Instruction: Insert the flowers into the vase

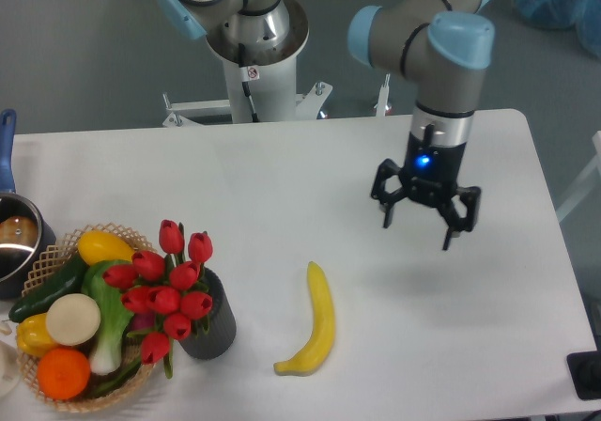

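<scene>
About ten red tulip heads make up the flowers [169, 285], whose stems go down into the vase [209, 319], a short dark cylinder with ribbed sides. The bunch leans up and to the left from the vase mouth, its blooms overhanging the woven wicker basket [42, 263] just left of the vase. A smooth curved banana [315, 322] lies on the white table [282, 186] right of the vase, long axis near upright in view. Far right of the vase, the tool [424, 222] hangs above the table, fingers spread wide, gripping nothing.
</scene>
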`<action>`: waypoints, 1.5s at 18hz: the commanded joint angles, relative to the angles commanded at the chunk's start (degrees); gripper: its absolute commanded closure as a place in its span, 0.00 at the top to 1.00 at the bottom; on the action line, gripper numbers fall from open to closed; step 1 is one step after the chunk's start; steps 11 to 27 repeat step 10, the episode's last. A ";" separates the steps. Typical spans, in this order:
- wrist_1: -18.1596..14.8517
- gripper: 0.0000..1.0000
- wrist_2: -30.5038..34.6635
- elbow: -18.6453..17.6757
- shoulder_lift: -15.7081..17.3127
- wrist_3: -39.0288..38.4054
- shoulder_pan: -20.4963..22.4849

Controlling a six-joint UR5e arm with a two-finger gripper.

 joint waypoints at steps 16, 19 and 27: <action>0.09 1.00 8.88 -1.41 -0.71 5.63 2.29; 0.09 1.00 8.88 -1.41 -0.71 5.63 2.29; 0.09 1.00 8.88 -1.41 -0.71 5.63 2.29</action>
